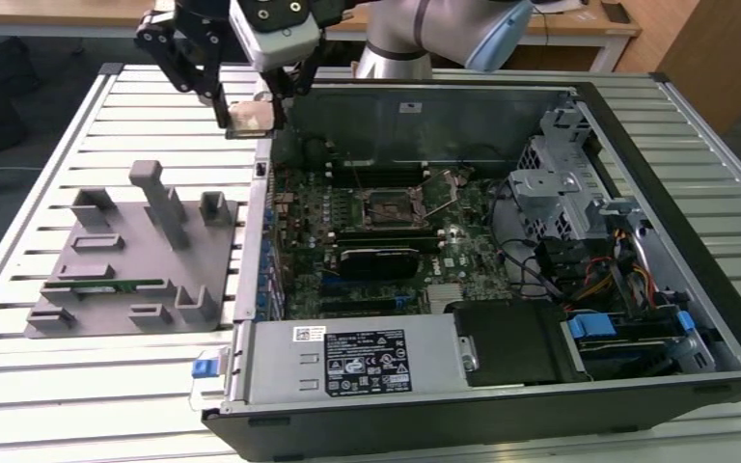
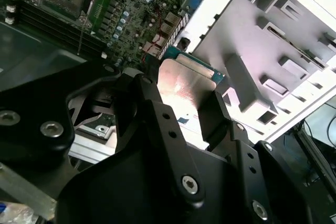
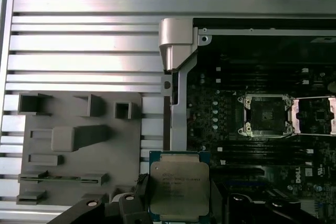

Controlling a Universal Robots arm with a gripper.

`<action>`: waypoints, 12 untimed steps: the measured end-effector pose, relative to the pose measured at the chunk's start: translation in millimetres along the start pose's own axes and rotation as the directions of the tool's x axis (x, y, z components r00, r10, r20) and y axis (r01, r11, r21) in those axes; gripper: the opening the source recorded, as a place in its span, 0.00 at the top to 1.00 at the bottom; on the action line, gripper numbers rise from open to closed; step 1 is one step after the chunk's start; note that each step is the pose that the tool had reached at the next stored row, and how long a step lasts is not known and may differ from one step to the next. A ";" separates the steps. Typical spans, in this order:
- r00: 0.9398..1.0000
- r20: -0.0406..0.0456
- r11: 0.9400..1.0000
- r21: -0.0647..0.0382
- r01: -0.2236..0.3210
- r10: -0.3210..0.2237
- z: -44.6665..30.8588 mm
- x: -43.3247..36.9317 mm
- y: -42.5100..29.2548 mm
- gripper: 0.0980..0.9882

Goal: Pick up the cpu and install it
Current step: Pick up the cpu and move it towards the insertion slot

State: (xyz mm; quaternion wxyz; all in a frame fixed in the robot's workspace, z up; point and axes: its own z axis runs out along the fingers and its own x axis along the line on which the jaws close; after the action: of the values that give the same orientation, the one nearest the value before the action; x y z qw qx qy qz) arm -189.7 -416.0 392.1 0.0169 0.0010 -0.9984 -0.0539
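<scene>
Holding the cpu (image 3: 179, 181), pincer (image 3: 180, 196) hangs over case wall (image 3: 180, 98).

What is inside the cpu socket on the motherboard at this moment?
The socket stands open and holds no chip; its floor looks dark and bare. The cpu is held in the gripper. The socket's fine contacts cannot be made out.

Looks like a robotics lab or test bench to me: slotted aluminium table (image 1: 36, 145), opened PC case (image 1: 474, 429) lying on it, grey fixture plate (image 1: 120, 260) beside that, robot arm (image 1: 428, 29) overhead, wooden desk (image 1: 570, 31) behind.
</scene>
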 end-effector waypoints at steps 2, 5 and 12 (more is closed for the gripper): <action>1.000 0.000 1.000 0.000 0.000 0.000 0.2 -2.8 0.0 0.50; 1.000 0.000 1.000 0.000 0.000 0.000 0.5 -6.9 0.0 0.50; 1.000 0.000 1.000 0.000 0.000 0.000 1.4 -17.3 0.2 0.50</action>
State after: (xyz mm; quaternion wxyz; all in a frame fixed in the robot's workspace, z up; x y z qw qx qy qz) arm -172.4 -415.6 390.1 0.0168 0.0011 -0.9984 -0.0539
